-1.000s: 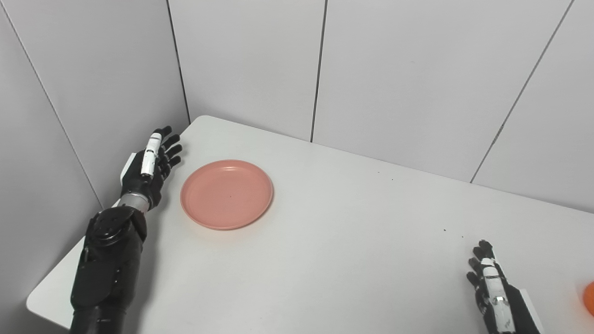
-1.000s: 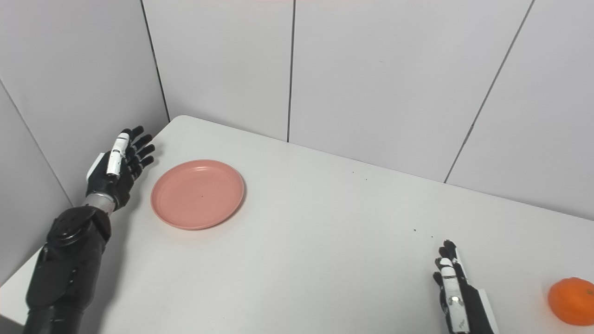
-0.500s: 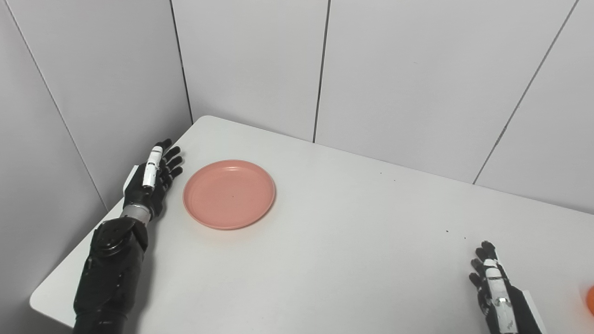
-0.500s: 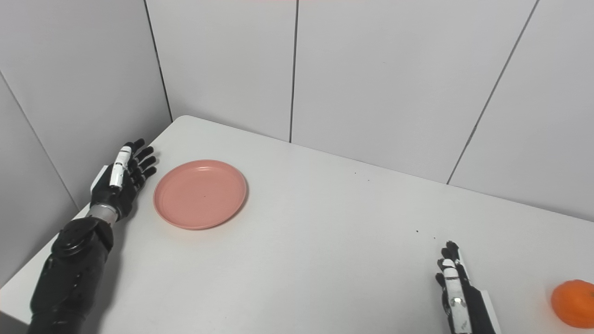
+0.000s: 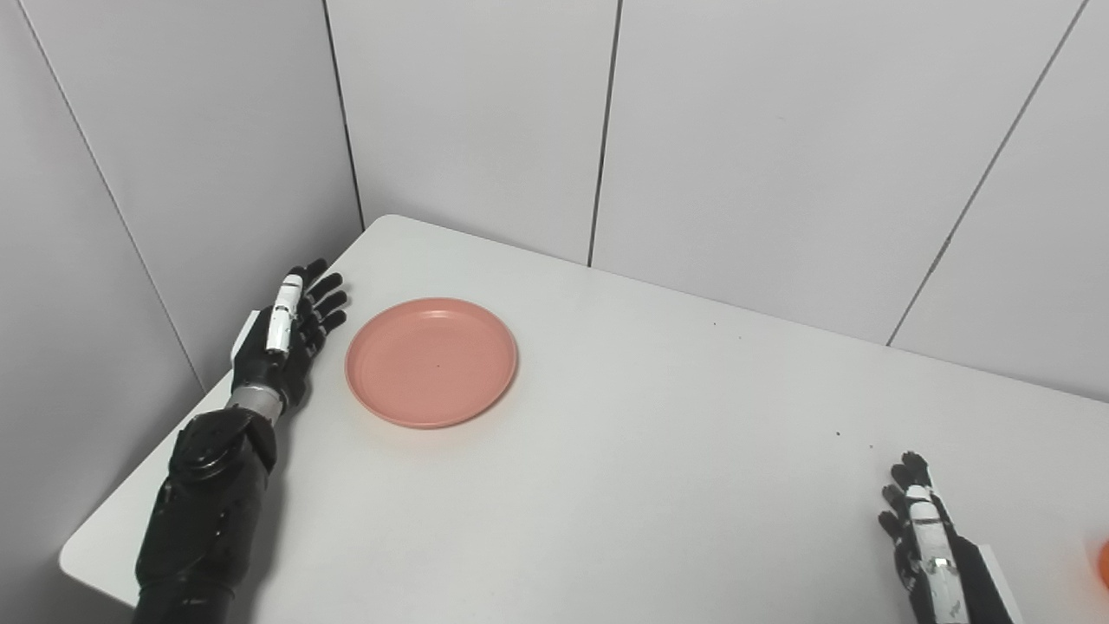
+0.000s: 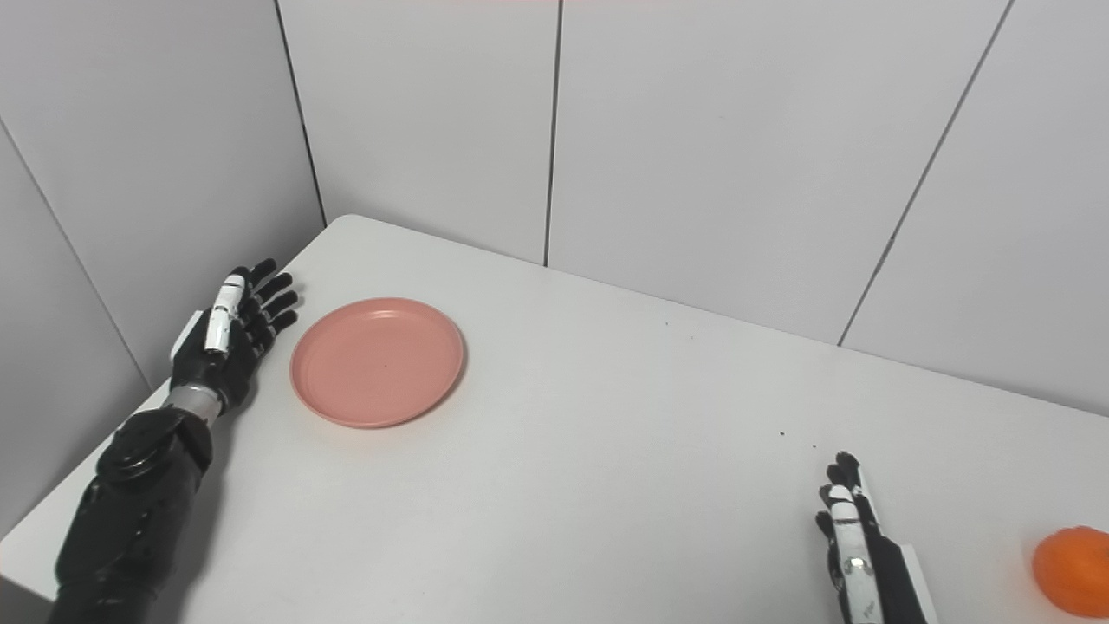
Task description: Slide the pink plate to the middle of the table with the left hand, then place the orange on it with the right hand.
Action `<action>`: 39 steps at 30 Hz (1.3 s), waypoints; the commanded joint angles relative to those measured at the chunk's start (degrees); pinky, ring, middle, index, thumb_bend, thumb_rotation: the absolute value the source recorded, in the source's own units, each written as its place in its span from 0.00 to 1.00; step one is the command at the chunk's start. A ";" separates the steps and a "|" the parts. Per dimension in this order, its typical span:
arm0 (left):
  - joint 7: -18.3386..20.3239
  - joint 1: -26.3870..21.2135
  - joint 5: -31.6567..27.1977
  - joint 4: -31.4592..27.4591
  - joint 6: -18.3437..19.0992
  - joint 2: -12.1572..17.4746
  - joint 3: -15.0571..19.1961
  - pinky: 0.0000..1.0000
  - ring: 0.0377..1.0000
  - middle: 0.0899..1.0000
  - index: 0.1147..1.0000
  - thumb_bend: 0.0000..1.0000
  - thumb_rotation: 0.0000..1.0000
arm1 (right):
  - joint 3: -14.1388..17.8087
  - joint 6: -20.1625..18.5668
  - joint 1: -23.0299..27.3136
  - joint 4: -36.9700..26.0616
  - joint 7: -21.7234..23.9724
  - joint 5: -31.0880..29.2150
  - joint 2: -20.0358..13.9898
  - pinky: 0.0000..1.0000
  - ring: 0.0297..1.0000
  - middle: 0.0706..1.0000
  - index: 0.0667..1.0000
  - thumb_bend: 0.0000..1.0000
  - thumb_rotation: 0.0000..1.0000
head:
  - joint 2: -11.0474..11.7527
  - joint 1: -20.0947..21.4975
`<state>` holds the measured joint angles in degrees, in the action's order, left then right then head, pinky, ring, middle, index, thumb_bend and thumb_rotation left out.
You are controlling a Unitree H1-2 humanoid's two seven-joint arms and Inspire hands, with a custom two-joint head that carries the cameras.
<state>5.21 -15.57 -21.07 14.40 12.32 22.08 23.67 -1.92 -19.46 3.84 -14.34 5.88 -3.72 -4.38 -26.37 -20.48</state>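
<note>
Pink plate (image 5: pixel 431 361): far-left table area, empty. My left hand (image 5: pixel 286 334): just left of plate rim, fingers spread, holding nothing; push runs rightward. My right hand (image 6: pixel 853 555): near-right, open. Orange (image 6: pixel 1072 571): just right of it.

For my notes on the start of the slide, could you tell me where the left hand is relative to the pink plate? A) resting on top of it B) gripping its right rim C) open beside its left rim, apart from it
C: the left hand is open, fingers spread, beside the pink plate with bare table showing between them.

Pink plate (image 6: pixel 377 361), orange fruit (image 6: pixel 1073 570), white table (image 6: pixel 606 485), black-and-white hands.
</note>
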 commanded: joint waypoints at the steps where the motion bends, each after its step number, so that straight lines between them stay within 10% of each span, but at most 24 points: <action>1: 0.69 0.18 -0.98 -2.20 2.10 -0.33 -0.86 0.89 0.89 0.89 0.87 0.37 1.00 | 0.36 0.45 1.55 -1.54 -0.03 -0.44 0.12 1.00 1.00 1.00 1.00 0.03 1.00 | -0.07 0.02; 39: 1.10 2.07 0.60 -8.16 9.04 -5.93 -10.93 0.89 0.89 0.88 0.88 0.35 1.00 | -0.32 0.64 1.32 -1.85 -0.86 1.91 1.10 1.00 1.00 1.00 1.00 0.05 1.00 | -1.33 1.80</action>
<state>5.08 -13.81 -20.94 5.20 19.21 17.45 14.88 -2.27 -19.46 4.08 -14.31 5.50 -1.90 -3.61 -27.60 -18.72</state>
